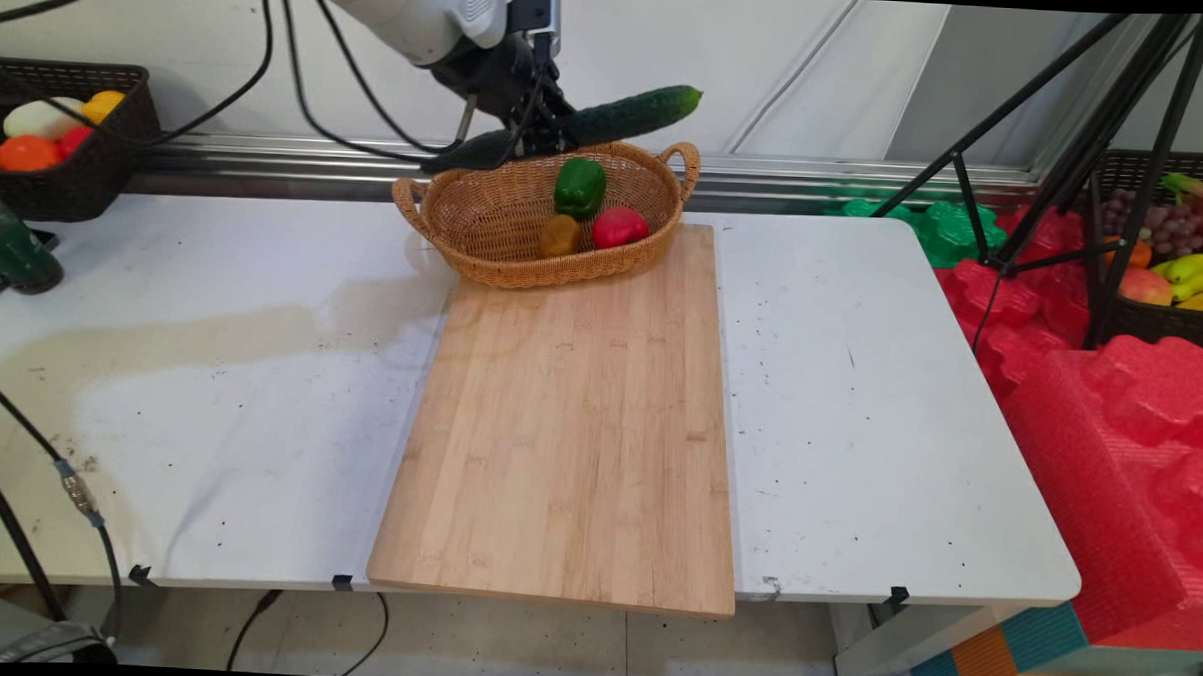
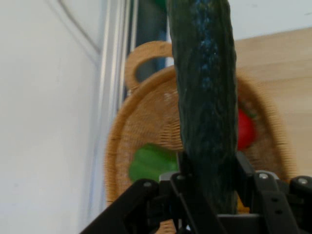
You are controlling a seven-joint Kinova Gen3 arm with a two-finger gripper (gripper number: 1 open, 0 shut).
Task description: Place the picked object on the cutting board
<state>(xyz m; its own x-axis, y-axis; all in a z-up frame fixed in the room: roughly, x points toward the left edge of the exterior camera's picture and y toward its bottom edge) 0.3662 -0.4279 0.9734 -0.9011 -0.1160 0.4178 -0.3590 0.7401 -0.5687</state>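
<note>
Black fingers [image 2: 187,180] clamp cucumber [image 1: 609,118] (tilted) above basket [image 1: 485,244]

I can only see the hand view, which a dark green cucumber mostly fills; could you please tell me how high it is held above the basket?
Observer: In the main view the hand holds the cucumber in the air, clear above the far rim of the wicker basket, not touching it.
Operator: Thank you. How does the cucumber lie?
Observer: Nearly level, its right end tilted slightly up, reaching over the basket's right handle.
Operator: And what is in the basket besides the green and red things I can glimpse?
Observer: A green pepper, a red pepper and a yellowish-brown piece beside them.
Operator: What does the basket stand on?
Observer: The far end of a wooden cutting board on the white table.
</note>
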